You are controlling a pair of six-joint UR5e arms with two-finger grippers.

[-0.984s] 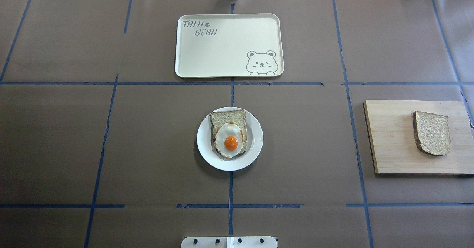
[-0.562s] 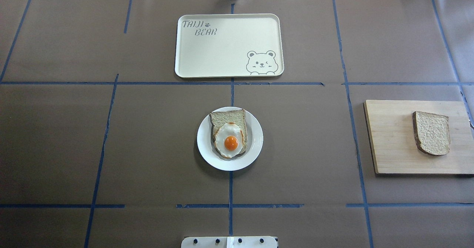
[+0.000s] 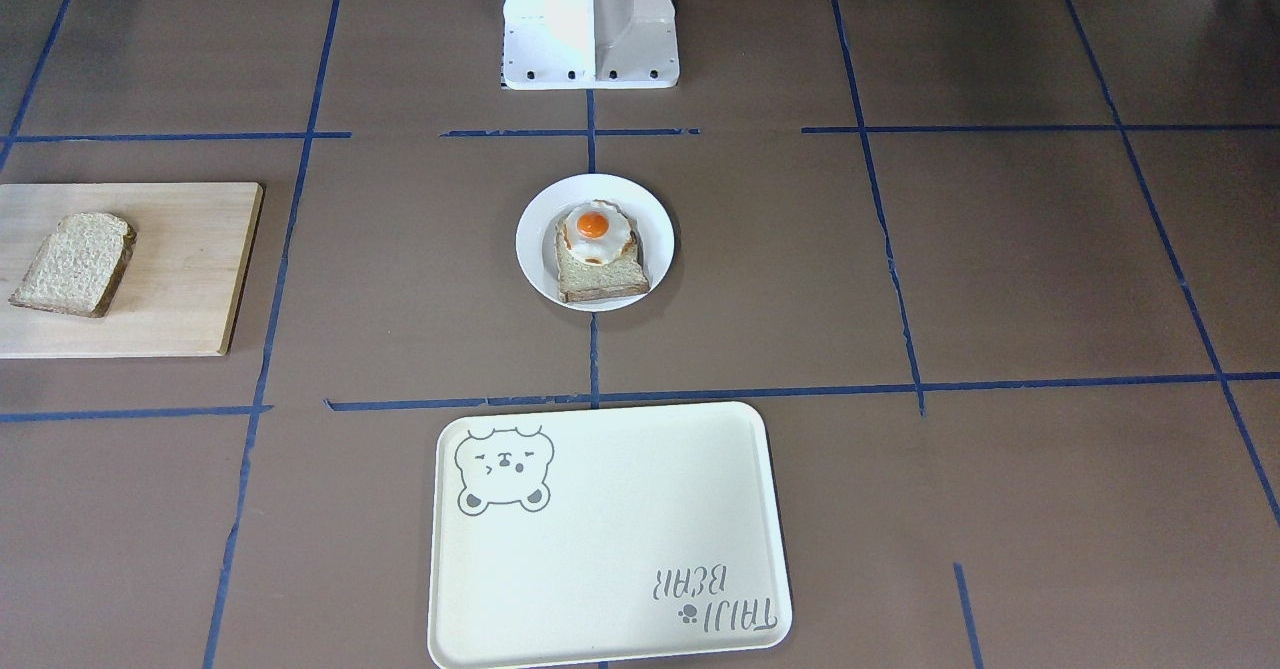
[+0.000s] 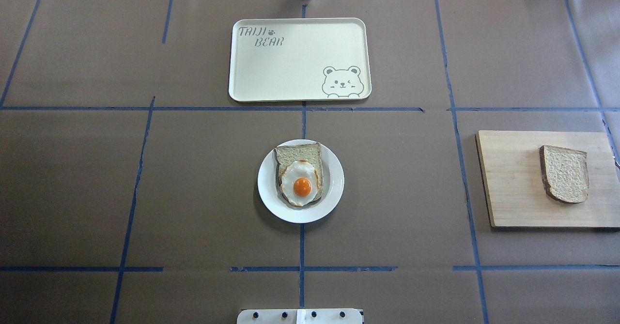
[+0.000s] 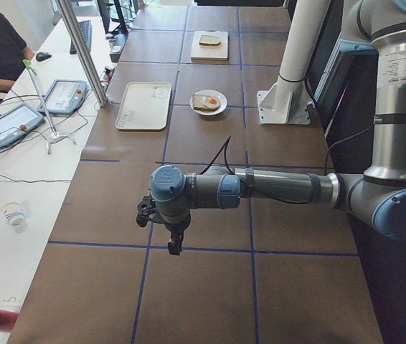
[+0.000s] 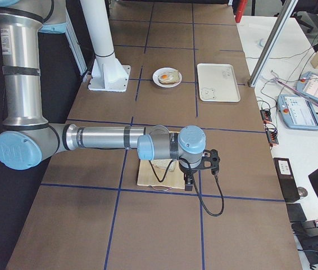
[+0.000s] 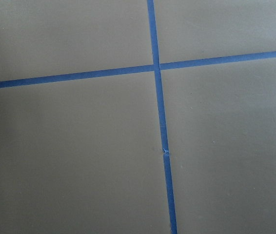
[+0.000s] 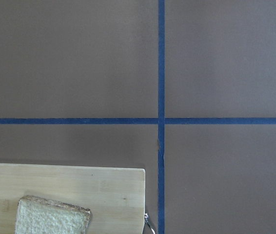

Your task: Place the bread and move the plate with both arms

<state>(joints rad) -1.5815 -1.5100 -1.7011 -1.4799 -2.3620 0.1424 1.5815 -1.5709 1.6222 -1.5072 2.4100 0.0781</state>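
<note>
"Two arms and one long brown table (image 4: 97, 178) to cover, biggest things first. Where do the arms stand?"

"The left arm (image 5: 282, 188) reaches out low over the table's left end, above a crossing of blue tape lines (image 7: 157, 68). The right arm (image 6: 103, 138) reaches out over the right end, its wrist above the cutting board (image 4: 508, 183). Only the side views show them."

"Next in size?"

"The cream tray (image 4: 290, 67) with the bear drawing lies at the far middle, touching nothing. The wooden board lies at the right edge. The plate (image 4: 334, 181) sits at the table's centre, on the robot's side of the tray, and carries an egg-topped slice (image 4: 300, 181)."

"And the bread?"

"The bread (image 4: 565, 174) lies flat on the board's right half, well apart from the plate. The right wrist camera catches a corner of it, low and to the left."

"The claws?"

"The left gripper (image 5: 175, 244) and the right gripper (image 6: 188, 183) both point down, clear of the surface. Each shows only small in a side view, so I cannot tell how far the jaws are parted, but they hold nothing"
</note>
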